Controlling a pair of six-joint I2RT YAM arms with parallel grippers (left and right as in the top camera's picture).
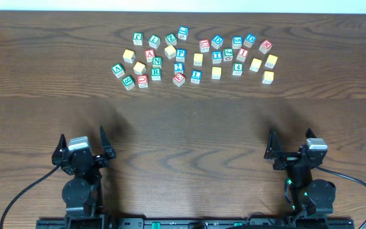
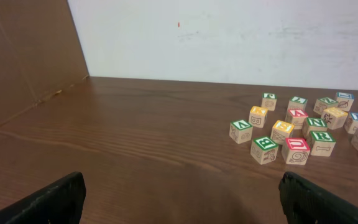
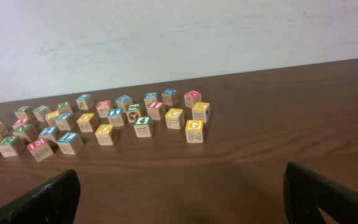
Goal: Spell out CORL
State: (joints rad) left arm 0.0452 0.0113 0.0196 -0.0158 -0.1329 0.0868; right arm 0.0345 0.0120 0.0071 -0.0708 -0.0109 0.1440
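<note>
Spelling not begun. Spread and empty: left end effector (image 1: 82,135), right end effector (image 1: 291,136). Next: reach to 12 o'clock for letter cubes (image 1: 179,55).

Letters on yellow cubes (image 1: 129,56) too small overhead, left claw fingers (image 2: 48,202) cropped

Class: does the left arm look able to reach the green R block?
Probably yes: only bare table lies between the open left gripper and the R block, though neighbours crowd it.
</note>
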